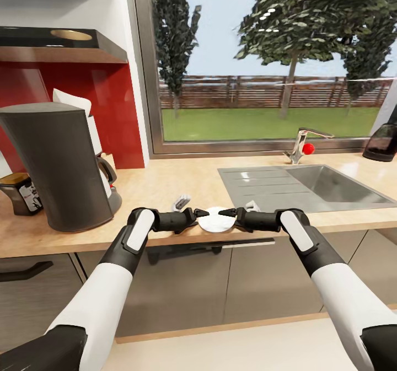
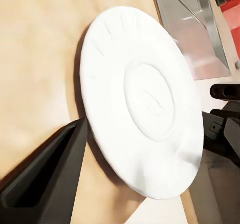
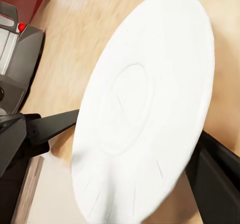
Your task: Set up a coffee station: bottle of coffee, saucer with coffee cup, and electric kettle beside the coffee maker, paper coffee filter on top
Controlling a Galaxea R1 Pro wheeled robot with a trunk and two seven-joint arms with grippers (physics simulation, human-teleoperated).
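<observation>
The white saucer [image 1: 216, 221] lies level at the front edge of the kitchen countertop [image 1: 165, 183], right between my two grippers. The left gripper [image 1: 200, 218] and right gripper [image 1: 229, 218] point at each other, fingertips at the saucer's rim. In the wrist views the saucer [image 2: 142, 102] [image 3: 145, 109] covers part of each gripper, so the grip is unclear. The coffee maker [image 1: 60, 161] stands at left with the paper coffee filter [image 1: 74, 102] at its top. The bottle of coffee [image 1: 22, 193] is beside it. The electric kettle [image 1: 381, 142] stands far right. The kitchen shelf [image 1: 60, 46] hangs above.
A steel sink [image 1: 331, 186] with a drainboard [image 1: 253, 183] and a tap [image 1: 300, 145] is set into the countertop at right. A small grey-white object [image 1: 181, 200] lies just behind the left gripper. A window runs along the back. Dark cabinet fronts [image 1: 220, 283] are below.
</observation>
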